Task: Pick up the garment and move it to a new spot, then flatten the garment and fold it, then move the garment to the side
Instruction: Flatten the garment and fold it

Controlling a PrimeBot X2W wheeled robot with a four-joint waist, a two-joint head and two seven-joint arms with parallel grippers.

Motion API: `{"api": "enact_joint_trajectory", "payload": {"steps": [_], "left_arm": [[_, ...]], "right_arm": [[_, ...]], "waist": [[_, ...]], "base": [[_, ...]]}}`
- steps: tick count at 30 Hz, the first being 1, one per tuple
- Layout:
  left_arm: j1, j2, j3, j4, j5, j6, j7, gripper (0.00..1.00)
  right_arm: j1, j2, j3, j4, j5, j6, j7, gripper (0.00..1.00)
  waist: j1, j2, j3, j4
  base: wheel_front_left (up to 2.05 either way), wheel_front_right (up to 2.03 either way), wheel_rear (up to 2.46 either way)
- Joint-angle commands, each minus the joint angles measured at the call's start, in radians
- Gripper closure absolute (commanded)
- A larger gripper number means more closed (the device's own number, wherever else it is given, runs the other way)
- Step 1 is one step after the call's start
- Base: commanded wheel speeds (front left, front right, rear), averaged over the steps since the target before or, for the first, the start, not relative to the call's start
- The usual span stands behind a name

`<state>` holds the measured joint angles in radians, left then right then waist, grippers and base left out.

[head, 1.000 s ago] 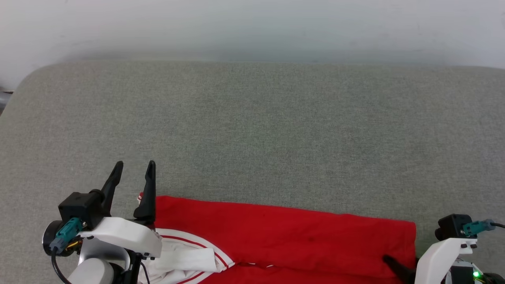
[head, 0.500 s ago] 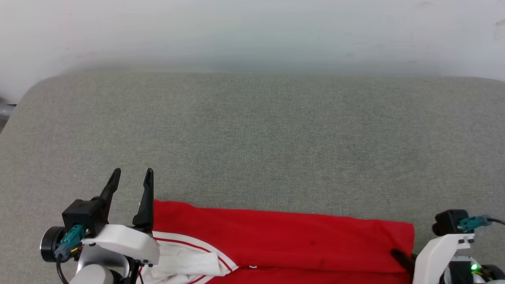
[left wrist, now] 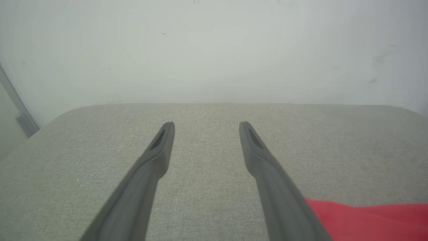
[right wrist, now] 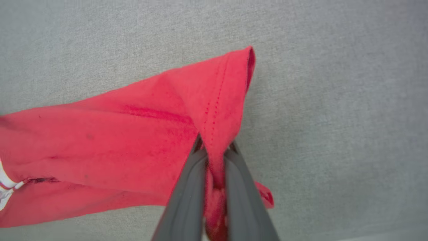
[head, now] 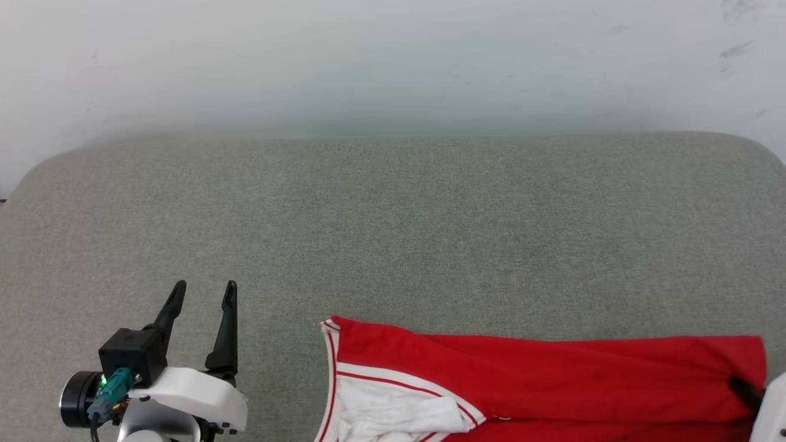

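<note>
The garment (head: pixel 552 374) lies folded along the near edge of the grey upholstered surface, red with a white sleeve and striped trim (head: pixel 393 411) at its left end. My right gripper (right wrist: pixel 215 144) is shut on the garment's (right wrist: pixel 117 140) red hemmed corner, which bunches between the two fingers. In the head view the right gripper's dark finger (head: pixel 744 390) shows at the cloth's right end. My left gripper (head: pixel 204 287) stands open at the lower left, apart from the cloth, with nothing between its fingers (left wrist: pixel 157 150). A red edge of the garment (left wrist: pixel 367 217) shows to its right.
The grey upholstered surface (head: pixel 393 233) stretches wide beyond the garment, with rounded far corners. A white wall (head: pixel 393 61) rises behind its far edge. A grey metal bar (left wrist: pixel 20 113) stands off the surface's left corner.
The garment has slid to the right along with my right gripper, leaving a gap between it and the left gripper. The head view has also tilted, showing more wall.
</note>
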<state>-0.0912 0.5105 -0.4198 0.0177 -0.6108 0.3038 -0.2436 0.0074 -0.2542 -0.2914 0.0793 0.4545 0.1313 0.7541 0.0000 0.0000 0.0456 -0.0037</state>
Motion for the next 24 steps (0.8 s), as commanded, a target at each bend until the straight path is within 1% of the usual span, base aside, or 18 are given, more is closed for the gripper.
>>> {"api": "enact_joint_trajectory", "payload": {"steps": [1, 4, 7, 10, 13, 17, 20, 22, 24], "left_arm": [[0.01, 0.006, -0.003, -0.006, 0.005, 0.005, 0.001, 0.0], [0.017, 0.007, -0.004, -0.008, 0.006, 0.01, 0.002, 0.0], [0.018, 0.011, -0.008, -0.013, 0.009, 0.013, 0.007, 0.0], [0.014, 0.012, -0.009, -0.017, 0.009, 0.015, 0.011, 0.0], [0.009, 0.011, -0.011, -0.021, 0.008, 0.017, 0.015, 0.0], [-0.004, 0.004, -0.018, -0.025, 0.007, 0.011, 0.019, 0.0], [-0.008, 0.003, -0.02, -0.026, 0.004, 0.011, 0.02, 0.0], [-0.013, -0.002, -0.023, -0.027, 0.001, 0.007, 0.021, 0.0], [-0.019, -0.006, -0.025, -0.026, 0.0, 0.007, 0.019, 0.0]], "right_arm": [[0.014, 0.011, -0.037, -0.017, -0.004, -0.001, 0.02, 1.0], [0.019, 0.028, -0.054, -0.032, 0.015, -0.001, 0.049, 1.0], [0.021, 0.068, -0.048, -0.062, 0.079, -0.001, 0.104, 1.0], [0.024, 0.126, -0.023, -0.094, 0.197, -0.001, 0.179, 1.0], [0.02, 0.167, 0.001, -0.126, 0.329, -0.001, 0.243, 1.0], [0.032, 0.197, 0.041, -0.139, 0.487, -0.001, 0.297, 1.0], [0.034, 0.205, 0.085, -0.135, 0.593, -0.001, 0.314, 1.0], [0.031, 0.206, 0.131, -0.123, 0.665, -0.001, 0.298, 1.0], [0.021, 0.206, 0.177, -0.115, 0.708, -0.001, 0.269, 1.0]], "waist": [[0.0, 0.0, -0.006, -0.006], [0.0, 0.0, -0.008, -0.009], [0.0, 0.0, -0.009, -0.011], [0.0, 0.0, -0.009, -0.008], [0.0, 0.0, -0.009, -0.001], [0.0, 0.0, -0.008, 0.023], [0.0, 0.0, -0.007, 0.041], [0.0, 0.0, -0.003, 0.058], [0.0, 0.0, 0.001, 0.075]], "base": [[0.0, 0.0, 0.0], [0.0, 0.0, 0.0], [0.0, 0.0, 0.0], [0.0, 0.0, 0.0], [0.0, 0.0, 0.0], [0.0, 0.0, 0.0], [0.0, 0.0, 0.0], [0.0, 0.0, 0.0], [0.0, 0.0, 0.0]]}}
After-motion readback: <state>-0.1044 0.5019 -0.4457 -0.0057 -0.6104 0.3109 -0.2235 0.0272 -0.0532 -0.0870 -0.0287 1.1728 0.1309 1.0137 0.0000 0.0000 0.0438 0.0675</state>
